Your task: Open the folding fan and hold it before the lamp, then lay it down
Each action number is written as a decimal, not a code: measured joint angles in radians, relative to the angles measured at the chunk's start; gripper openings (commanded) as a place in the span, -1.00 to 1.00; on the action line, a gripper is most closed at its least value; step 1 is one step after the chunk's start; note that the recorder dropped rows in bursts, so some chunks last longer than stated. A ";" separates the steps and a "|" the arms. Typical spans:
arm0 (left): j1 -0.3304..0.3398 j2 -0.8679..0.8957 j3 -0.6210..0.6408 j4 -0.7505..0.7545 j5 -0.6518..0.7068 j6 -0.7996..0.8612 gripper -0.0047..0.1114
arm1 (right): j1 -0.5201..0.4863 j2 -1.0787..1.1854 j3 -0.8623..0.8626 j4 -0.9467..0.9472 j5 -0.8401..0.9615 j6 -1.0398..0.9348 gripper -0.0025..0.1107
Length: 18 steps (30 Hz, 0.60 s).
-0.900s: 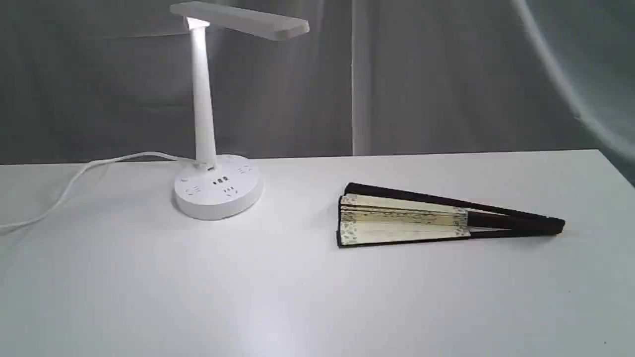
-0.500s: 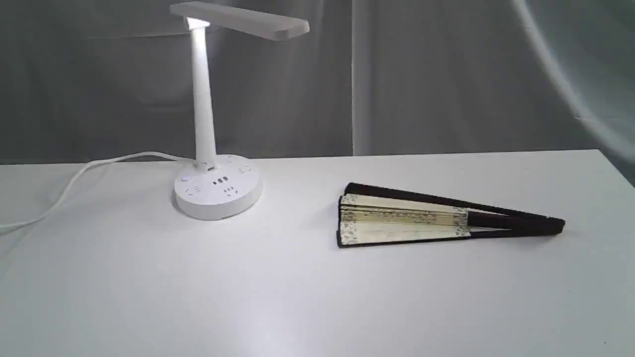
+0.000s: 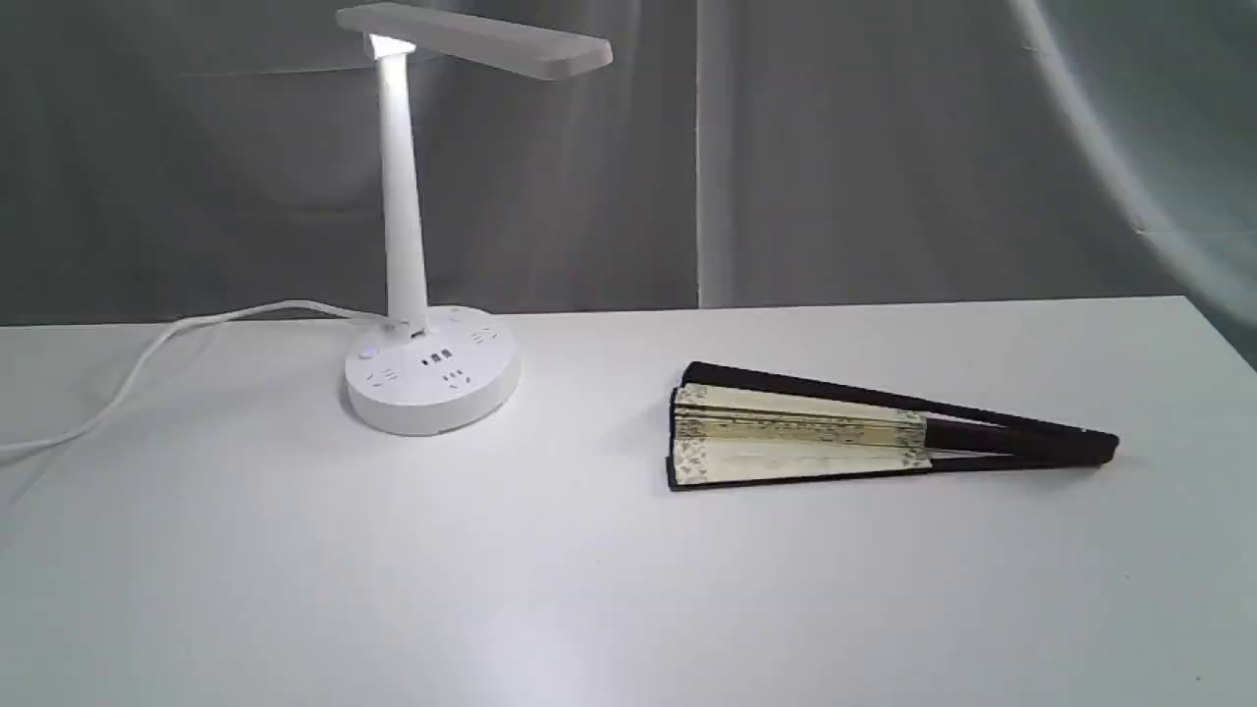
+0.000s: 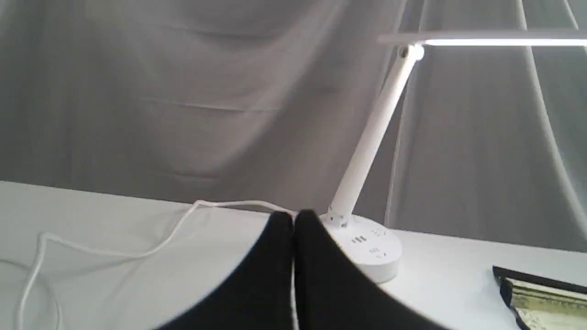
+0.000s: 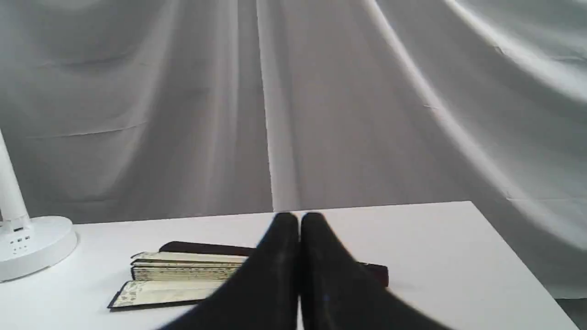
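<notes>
Grey curtain [image 3: 884, 147] backs the whole scene. White bench [image 3: 295, 589] carries everything.

Lamp [image 3: 403, 196]: left-rear of bench in the exterior view, lit, stem upright, flat head reaching right, round base flat on bench.

Folding fan [image 3: 800, 437]: flat on bench, right of lamp and well apart from its base. Only cracked open, a few cream pleats showing between the dark guards. Paper end faces the lamp, pivot end points right. Nothing touching it.

Cord [image 3: 147, 363]: runs from lamp base leftward across bench and out of view.

Left hand [image 4: 294, 218]: clenched, black fingers pressed together, empty, above bench on the near side of the lamp base.

Right hand [image 5: 299, 219]: clenched, empty, above bench, fan beyond it.
</notes>
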 measured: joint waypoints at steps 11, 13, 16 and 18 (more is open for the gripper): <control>0.000 0.000 -0.152 -0.047 0.203 0.000 -0.92 | 0.000 0.000 -0.175 -0.041 0.209 0.000 -0.96; 0.000 -0.001 -0.173 -0.051 0.226 0.000 -0.92 | 0.000 0.012 -0.204 -0.041 0.243 0.000 -0.96; 0.000 -0.001 -0.209 -0.058 0.277 0.000 -0.92 | 0.000 0.071 -0.243 -0.041 0.269 0.000 -0.96; 0.000 -0.001 -0.236 -0.058 0.319 0.000 -0.92 | 0.000 0.130 -0.271 -0.041 0.282 0.000 -0.96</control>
